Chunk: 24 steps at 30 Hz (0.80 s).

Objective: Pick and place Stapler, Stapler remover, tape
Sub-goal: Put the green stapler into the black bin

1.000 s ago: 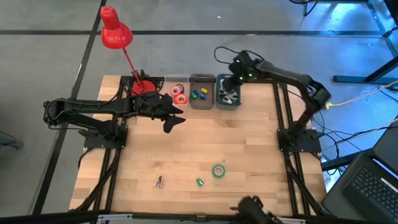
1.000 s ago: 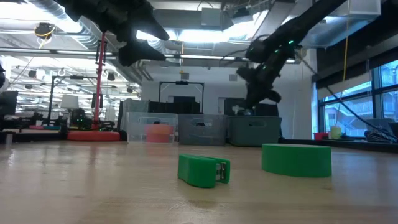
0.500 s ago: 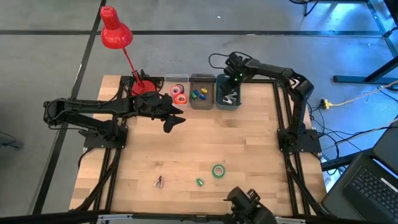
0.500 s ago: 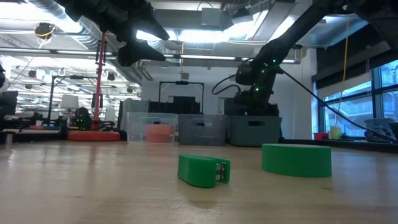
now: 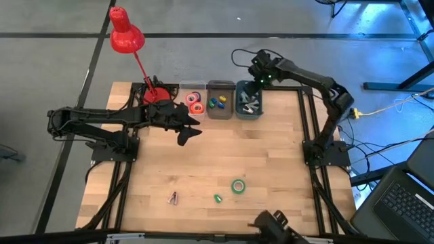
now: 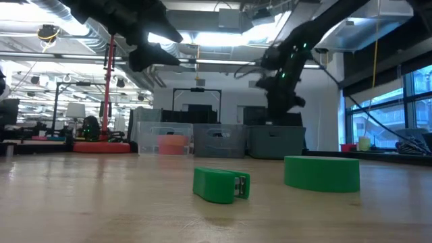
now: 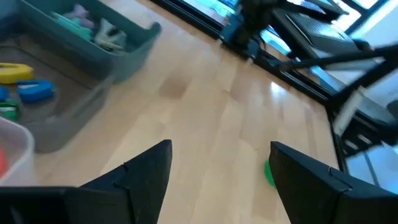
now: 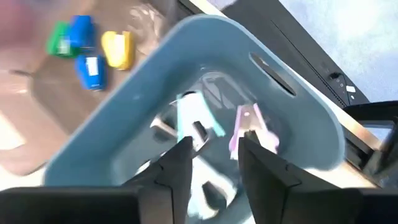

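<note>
Hovering over the far edge of the table, the right gripper [image 5: 255, 70] hangs above the blue-grey bin [image 5: 249, 108], rightmost of three bins in the far row. Its fingers [image 8: 173, 167] stand narrowly parted with nothing between them; staple removers [image 8: 249, 124] with pale and pink handles lie in the bin directly below.

Left gripper [image 5: 184, 135]: raised above the table left of centre, just near of the bin row, fingers [image 7: 146, 168] spread wide and empty.

Middle bin [image 5: 220, 108]: small blue, green and yellow staplers [image 5: 217, 103].

Left clear bin [image 5: 193, 102]: red-orange and purple tape rolls [image 5: 196, 103].

Loose items at the near side, well apart from both grippers: green tape roll [image 5: 238, 186], with a green stapler [image 5: 218, 198] just to its left, and a staple remover [image 5: 173, 198] farther left.

Red desk lamp [image 5: 126, 35]: far left corner.
</note>
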Motion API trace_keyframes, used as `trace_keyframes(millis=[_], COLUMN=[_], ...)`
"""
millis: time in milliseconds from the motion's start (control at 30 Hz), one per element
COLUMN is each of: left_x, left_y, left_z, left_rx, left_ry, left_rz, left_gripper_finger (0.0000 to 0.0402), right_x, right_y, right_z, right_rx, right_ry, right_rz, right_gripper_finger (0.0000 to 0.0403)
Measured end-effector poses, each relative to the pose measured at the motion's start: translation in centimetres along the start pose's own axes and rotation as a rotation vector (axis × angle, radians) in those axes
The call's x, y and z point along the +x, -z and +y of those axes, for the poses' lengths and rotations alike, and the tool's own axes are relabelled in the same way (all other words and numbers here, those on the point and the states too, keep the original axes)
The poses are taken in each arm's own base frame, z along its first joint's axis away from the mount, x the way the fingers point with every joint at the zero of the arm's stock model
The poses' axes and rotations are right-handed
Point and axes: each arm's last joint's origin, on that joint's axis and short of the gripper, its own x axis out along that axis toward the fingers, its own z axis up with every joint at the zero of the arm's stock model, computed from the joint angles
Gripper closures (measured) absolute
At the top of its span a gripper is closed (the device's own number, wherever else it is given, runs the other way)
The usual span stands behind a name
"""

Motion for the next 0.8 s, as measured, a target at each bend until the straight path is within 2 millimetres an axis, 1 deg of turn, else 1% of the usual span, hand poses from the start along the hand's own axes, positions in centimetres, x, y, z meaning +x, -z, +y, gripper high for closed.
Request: trace_keyframes(millis=[133, 233, 400, 500, 600, 667, 800], left_x=[0.4, 1.4, 3.8, 5.5, 7.2, 8.5, 10.7], left_y=[0.7, 2.2, 5.1, 5.8, 6.2, 6.8, 8.6], left_z=[-0.6, -2.0, -4.5, -6.0, -7.5, -8.2, -9.0], left_rx=[0.067, 0.219, 0.443, 0.574, 0.721, 0.826, 0.994], left_ry=[0.060, 0.175, 0.303, 0.337, 0.373, 0.383, 0.412], left_rz=[0.066, 0.169, 0.275, 0.310, 0.321, 0.339, 0.389], left_gripper_finger=[0.0144, 0.0144, 0.0144, 0.0144, 0.0144, 0.0144, 0.0144], right_x=[-3.6, -6.5, -11.0, -13.3, -14.9, -15.6, -16.3], right_y=[0.8, 1.8, 4.1, 5.5, 6.6, 7.1, 7.6], right_z=[2.6, 4.5, 6.6, 7.1, 7.3, 7.4, 7.6], right_rx=[-0.063, -0.102, -0.101, -0.057, -0.030, -0.022, -0.013], right_ry=[-0.038, -0.058, 0.053, 0.120, 0.164, 0.168, 0.154], right_rz=[-0.043, -0.081, -0.162, -0.197, -0.229, -0.249, -0.263], right_gripper_finger=[0.0266, 0.0266, 0.0265, 0.0265, 0.0265, 0.0265, 0.0265])
